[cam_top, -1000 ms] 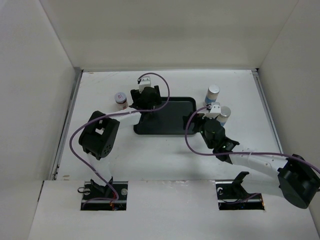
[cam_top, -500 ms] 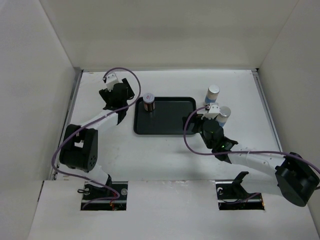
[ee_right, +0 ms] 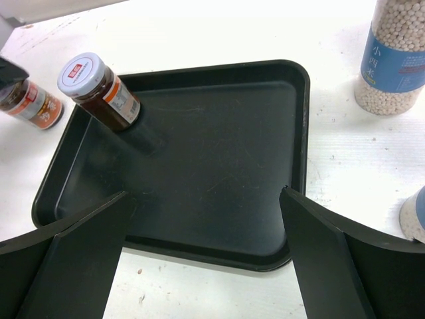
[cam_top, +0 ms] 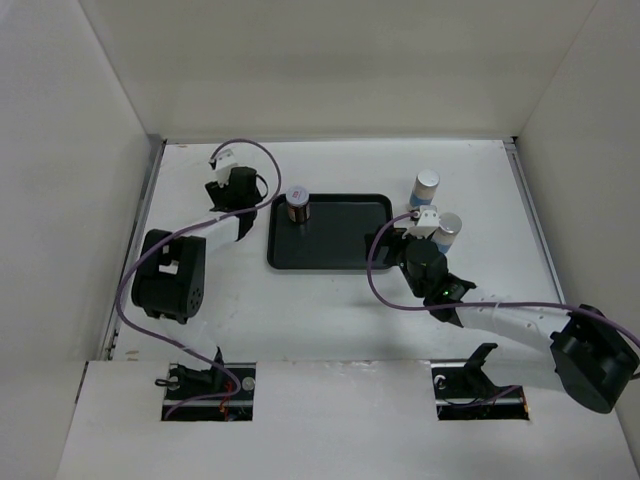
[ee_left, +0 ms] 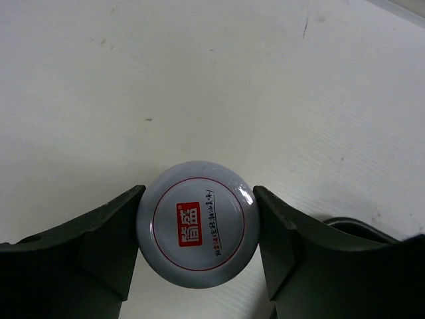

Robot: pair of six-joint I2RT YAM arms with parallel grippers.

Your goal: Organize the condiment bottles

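The left gripper point(ee_left: 198, 194) is pinched on the lid of a brown jar point(ee_left: 197, 232), which is stood on the table point(ee_left: 199, 66) just left of the tray point(ee_right: 299, 133). The right gripper point(ee_right: 204, 194) is held spread wide above the tray. A second jar point(ee_right: 99, 90) is placed in the tray's far left corner; two pale bottles point(cam_top: 427, 185) point(cam_top: 449, 228) are stood beside its right edge.

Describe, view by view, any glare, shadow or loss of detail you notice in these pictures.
Top external: even light; the table is brightest along its near edge. Left wrist: a glint on the upper right lid rim of the held jar; the fingers are dark, nearly featureless. Right wrist: dull sheen on the tray, a dark shadow beside the tray jar.
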